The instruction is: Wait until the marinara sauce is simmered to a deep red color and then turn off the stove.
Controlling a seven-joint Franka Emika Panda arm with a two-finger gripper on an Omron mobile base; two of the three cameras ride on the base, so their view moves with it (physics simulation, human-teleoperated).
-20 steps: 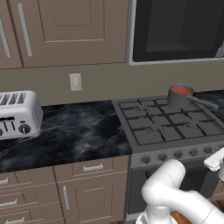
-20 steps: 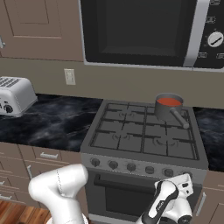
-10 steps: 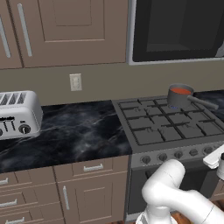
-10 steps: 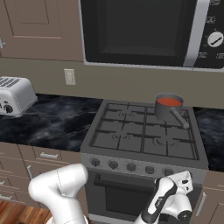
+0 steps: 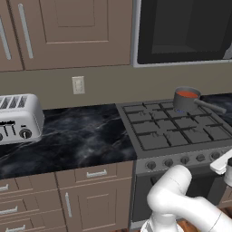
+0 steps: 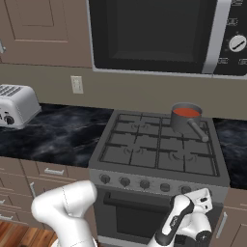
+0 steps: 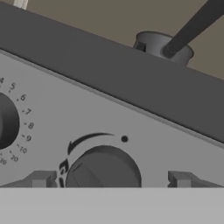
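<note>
The wide grey gas stove (image 6: 159, 149) carries the small grey long-handled saucepan (image 6: 185, 118) of orange-red marinara sauce (image 6: 186, 112) on its back right burner. The pincer (image 7: 111, 186) faces the front panel, jaws wide and holding nothing — a round dark knob (image 7: 103, 168) lies dead ahead, centred between the fingertips, close.

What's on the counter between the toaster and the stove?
Nothing: the left base view shows bare black marble counter between toaster and stove.
</note>
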